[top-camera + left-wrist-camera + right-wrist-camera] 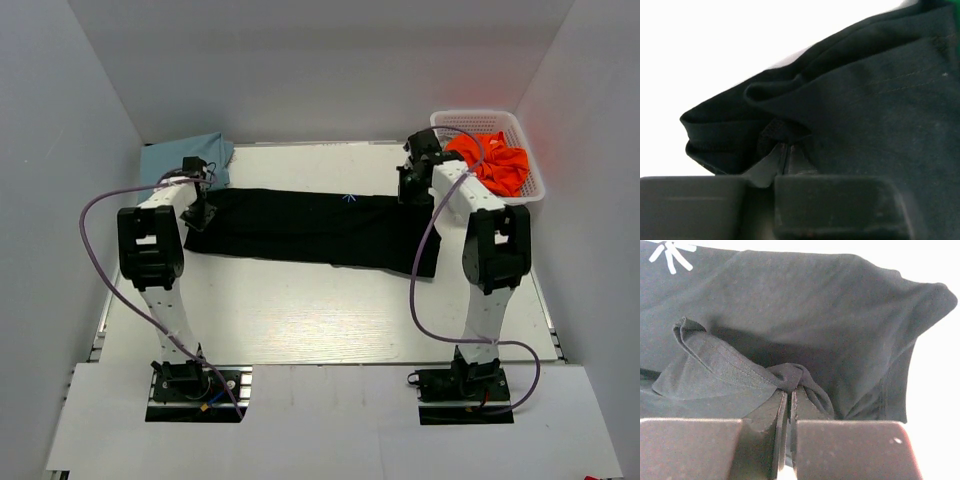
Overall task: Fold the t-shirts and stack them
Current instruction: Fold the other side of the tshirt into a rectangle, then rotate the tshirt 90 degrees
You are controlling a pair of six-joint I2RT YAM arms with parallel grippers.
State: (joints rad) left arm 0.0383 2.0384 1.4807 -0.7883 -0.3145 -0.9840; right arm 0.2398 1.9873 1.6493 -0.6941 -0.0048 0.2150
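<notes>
The black t-shirt (310, 228) lies folded into a long band across the middle of the table, its small blue starburst (348, 197) at the far edge. My left gripper (203, 213) is shut on the band's left end; in the left wrist view its tips (785, 150) pinch a bunched fold of black cloth (865, 100). At the right end, my right gripper (411, 186) is shut on a hemmed corner, with the tips (789, 392) clamping a knot of black fabric (790, 320). A light blue t-shirt (185, 158) lies at the back left. An orange t-shirt (495, 162) sits in the basket.
The white mesh basket (520, 125) stands at the back right corner, close behind the right arm. Grey walls enclose the table on three sides. Purple cables loop from both arms down to their bases.
</notes>
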